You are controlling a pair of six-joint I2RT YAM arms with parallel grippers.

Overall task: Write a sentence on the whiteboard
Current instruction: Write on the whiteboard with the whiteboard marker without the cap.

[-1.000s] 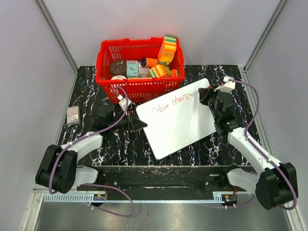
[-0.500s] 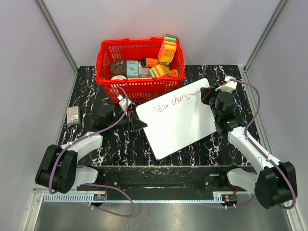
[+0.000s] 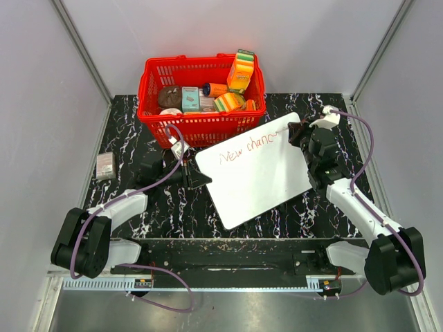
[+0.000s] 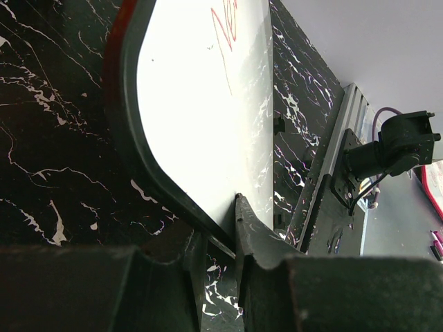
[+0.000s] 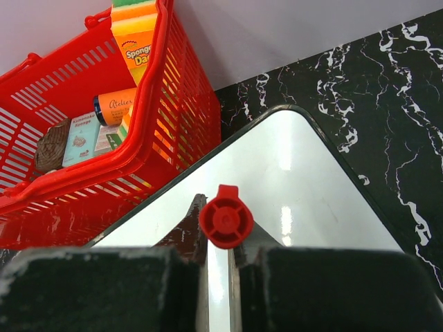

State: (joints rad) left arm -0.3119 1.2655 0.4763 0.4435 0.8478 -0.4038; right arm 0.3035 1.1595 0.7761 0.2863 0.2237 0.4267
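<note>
The whiteboard (image 3: 259, 183) is raised off the table (image 3: 138, 214), turned at an angle, its far left edge just beside the red basket (image 3: 201, 124); it sits between the two arms, which probably lets each reach its own end.

The left claw (image 4: 218, 228) is nearly closed, its jaws pinched narrowly on the board's near left edge; the wrist view shows the thin rim caught between them. That grip looks meant to pin the board so it cannot slide or turn under the pen.

The right claw (image 3: 297, 135) is closed tight on a red marker (image 5: 225, 216) held close to level over the far right part of the board; its own camera looks straight onto the red cap. Whether the tip touches the surface I cannot tell.

The sentence (image 3: 246, 147) so far reads about "New chanc", in thin red strokes along the far edge; the pen stands at the end of that line. The word looks unfinished, so I judge the writing to be early, with most of the board blank below.
</note>
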